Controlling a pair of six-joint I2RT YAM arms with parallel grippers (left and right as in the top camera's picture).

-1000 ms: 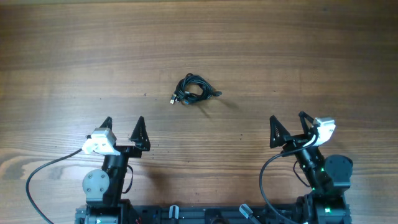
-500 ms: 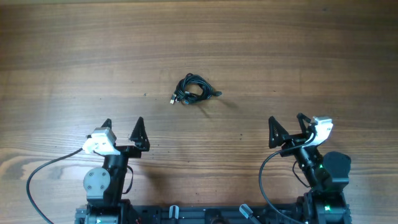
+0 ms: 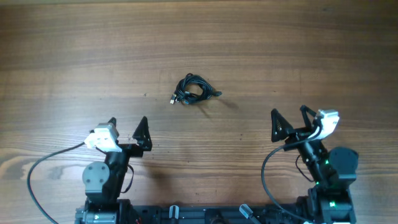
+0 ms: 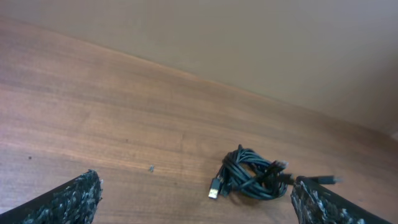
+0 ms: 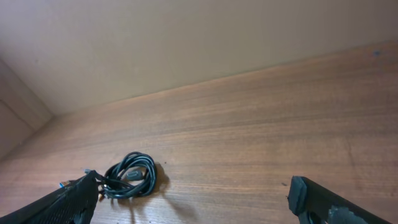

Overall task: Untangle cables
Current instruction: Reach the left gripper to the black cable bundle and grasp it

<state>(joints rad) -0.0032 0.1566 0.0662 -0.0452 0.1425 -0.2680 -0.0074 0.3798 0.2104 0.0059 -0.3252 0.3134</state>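
The cables [image 3: 194,89] lie as one small knotted black clump on the wooden table, a little left of centre and beyond both arms. A silver plug end sticks out at its left. My left gripper [image 3: 127,121] stands open near the front left, short of the clump and empty. My right gripper [image 3: 288,112] stands open near the front right, also empty and apart from it. In the left wrist view the cables [image 4: 252,174] sit by the right finger, ahead of the left gripper [image 4: 194,180]. In the right wrist view the cables [image 5: 130,175] sit by the left finger of the right gripper [image 5: 193,182].
Bare wooden table [image 3: 298,50] lies all around the clump. The arm bases and their thicker black wires [image 3: 37,171] are along the front edge. A plain wall [image 5: 186,37] rises beyond the table's far edge.
Both arms have shifted only slightly: the left gripper a little to the right, the right gripper a little forward and to the right. The cables have not moved.
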